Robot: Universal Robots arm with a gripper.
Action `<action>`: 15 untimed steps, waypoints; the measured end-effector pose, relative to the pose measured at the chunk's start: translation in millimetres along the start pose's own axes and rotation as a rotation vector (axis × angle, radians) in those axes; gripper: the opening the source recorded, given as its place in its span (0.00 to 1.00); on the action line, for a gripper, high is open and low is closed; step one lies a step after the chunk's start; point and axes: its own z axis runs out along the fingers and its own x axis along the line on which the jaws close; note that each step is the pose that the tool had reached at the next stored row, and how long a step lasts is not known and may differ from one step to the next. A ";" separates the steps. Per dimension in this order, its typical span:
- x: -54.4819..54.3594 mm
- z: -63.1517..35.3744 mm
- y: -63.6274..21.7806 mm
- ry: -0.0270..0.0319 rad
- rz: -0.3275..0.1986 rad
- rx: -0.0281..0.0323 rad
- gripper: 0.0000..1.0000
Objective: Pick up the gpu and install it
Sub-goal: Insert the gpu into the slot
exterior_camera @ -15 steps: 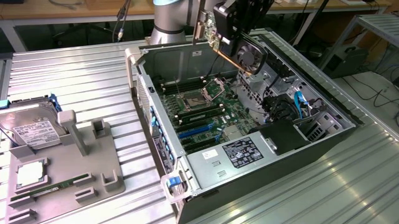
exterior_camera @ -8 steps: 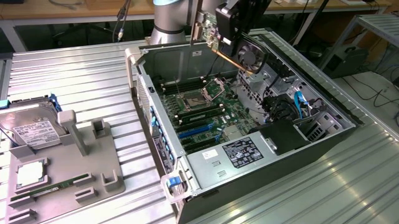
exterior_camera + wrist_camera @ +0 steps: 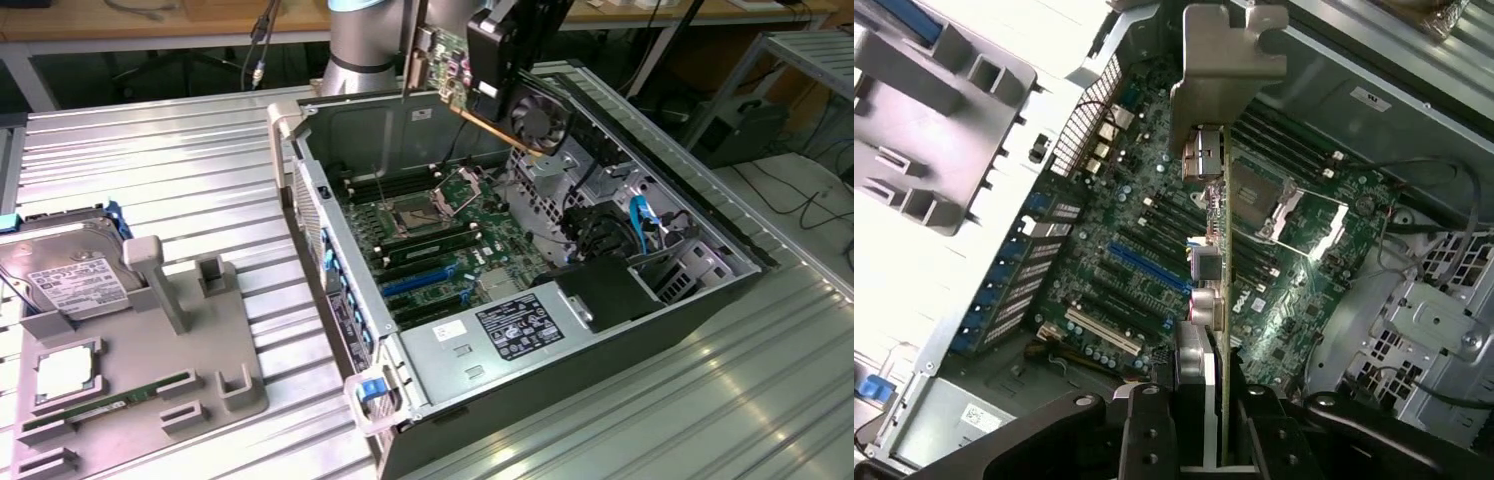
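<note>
My gripper (image 3: 491, 45) hangs above the far end of the open computer case (image 3: 627, 330), shut on the gpu (image 3: 446, 62). In the exterior view the card shows its green board and a thin metal bracket on the exterior view's left. The wrist view sees the gpu (image 3: 1216, 270) edge-on, running away from my gripper (image 3: 1199, 420) to its silvery end bracket (image 3: 1229, 60). It is held in the air over the motherboard (image 3: 1294, 290), clear of the blue expansion slots (image 3: 1144, 265). The black fingers (image 3: 1144, 430) press on both faces of the card.
A grey parts tray (image 3: 200, 340) on the exterior view's left holds a hard drive (image 3: 74, 285), a processor (image 3: 60, 372) and a memory stick (image 3: 114, 405). Inside the case are a fan (image 3: 541, 120), cables (image 3: 641, 225) and the power supply (image 3: 514, 330). The case walls surround the motherboard.
</note>
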 end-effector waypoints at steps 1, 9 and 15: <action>0.0 0.0 0.0 0.0003 -0.012 -0.0001 0.29; 0.0 0.0 0.0 0.0035 -0.125 -0.0007 0.29; 0.0 0.0 0.0 0.0063 -0.221 -0.0012 0.29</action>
